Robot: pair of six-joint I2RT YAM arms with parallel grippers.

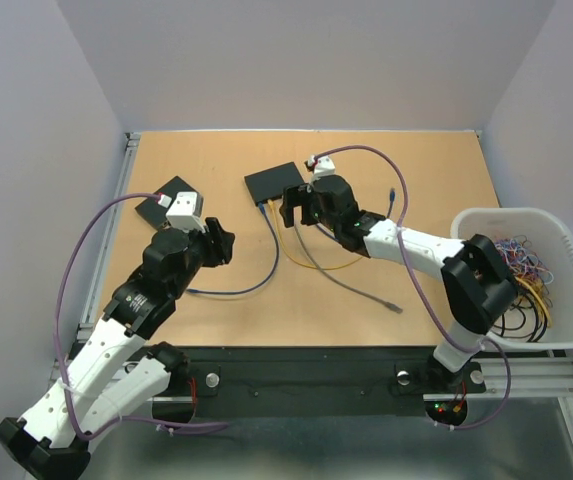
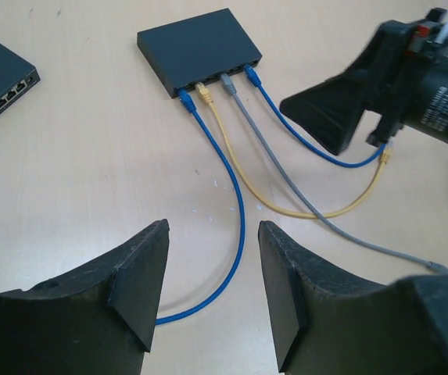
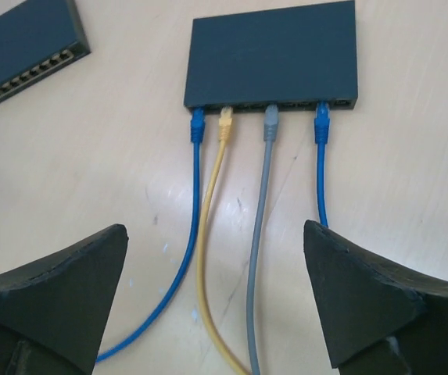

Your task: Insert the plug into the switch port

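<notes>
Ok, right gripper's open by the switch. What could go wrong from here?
The yellow cable and grey cable run beneath the open right gripper; retreating low could snag them and drag the switch. The right blue plug may not be fully seated; I cannot tell.

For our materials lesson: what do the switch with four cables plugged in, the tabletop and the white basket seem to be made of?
Switch: likely plastic or painted metal, matte black, even dull surface. Tabletop: seemingly wood-look board, light tan, soft sheen with fine scratches. Basket: probably plastic, white, smooth moulded rim.
</notes>
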